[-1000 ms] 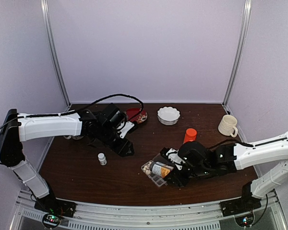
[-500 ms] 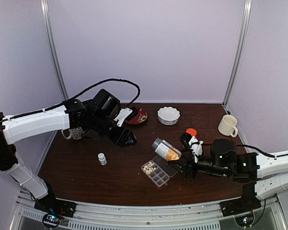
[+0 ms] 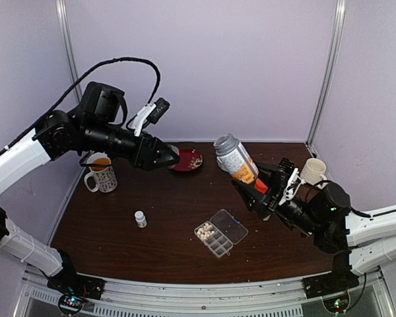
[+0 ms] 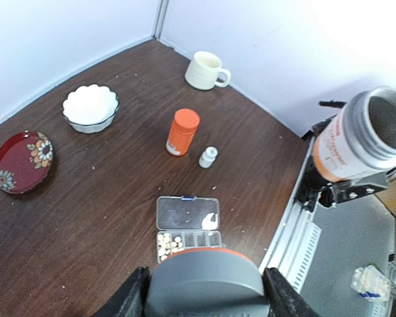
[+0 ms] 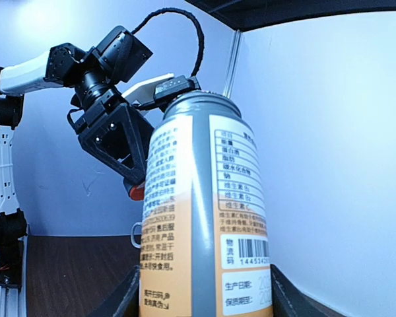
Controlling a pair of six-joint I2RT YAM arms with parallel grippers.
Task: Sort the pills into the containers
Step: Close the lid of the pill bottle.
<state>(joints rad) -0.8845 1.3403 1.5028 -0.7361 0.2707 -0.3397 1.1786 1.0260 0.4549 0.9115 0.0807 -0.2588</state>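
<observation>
The clear pill box [image 3: 228, 226] lies open on the brown table, and whitish pills [image 3: 204, 231] fill one end cell. The left wrist view shows the box [image 4: 188, 213] below me, with the pills [image 4: 168, 243] in its near-left cell. My left gripper [image 3: 166, 157] hangs high over the back left of the table, shut on a grey, orange-rimmed bottle cap [image 4: 206, 281]. My right gripper [image 3: 263, 193] is raised at the right and shut on a big grey-and-orange bottle [image 3: 235, 157]. The bottle slants up to the left with its mouth open [image 4: 388, 121]. Its label fills the middle of the right wrist view [image 5: 198, 211].
A small white bottle [image 3: 140, 218] stands left of the box. A red plate [image 3: 189, 160] and a patterned mug [image 3: 103, 176] are at the back left, a cream mug [image 3: 312, 172] at the back right. An orange bottle [image 4: 183, 131] and a white scalloped bowl [image 4: 90, 107] are behind the box.
The right gripper lifted the big bottle from a tilt over the pill box to a mouth-up slant, up and to the right. The left arm rose and drew back with the cap.
</observation>
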